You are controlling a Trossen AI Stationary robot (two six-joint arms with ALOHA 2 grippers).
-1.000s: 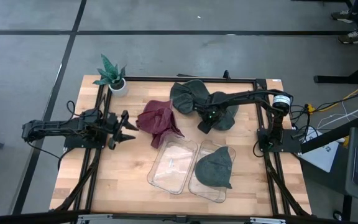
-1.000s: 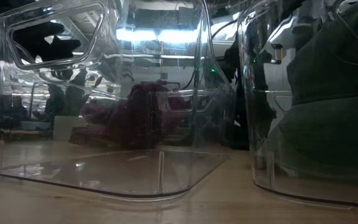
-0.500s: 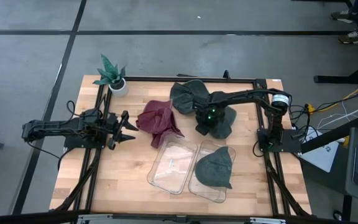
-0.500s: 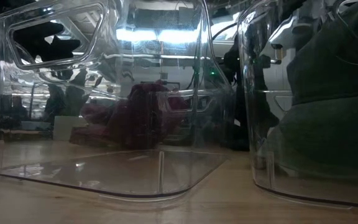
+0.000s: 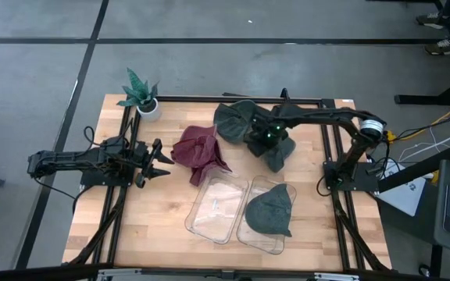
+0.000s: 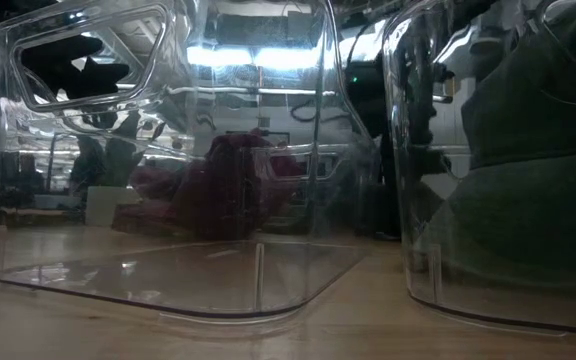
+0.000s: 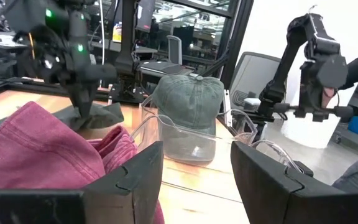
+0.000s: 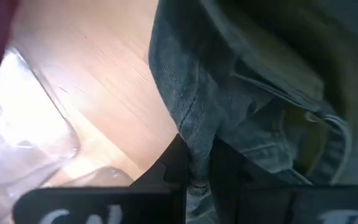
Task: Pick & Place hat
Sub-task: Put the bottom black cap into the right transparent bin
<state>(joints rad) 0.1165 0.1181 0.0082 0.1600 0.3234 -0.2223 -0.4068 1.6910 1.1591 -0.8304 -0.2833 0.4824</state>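
Right claw (image 8: 197,171) pinching green hat (image 8: 253,93)

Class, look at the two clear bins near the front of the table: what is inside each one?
The right bin holds one green hat, crown up. The left bin shows only its bare bottom. Whether anything lies under that hat cannot be seen; the hat covers it.

Green hat (image 8: 260,118) cropped by frame edges

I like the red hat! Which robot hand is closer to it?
The left. The left gripper sits open just beside the red hat. The right gripper is farther off on the hat's other side, pinching a green hat.
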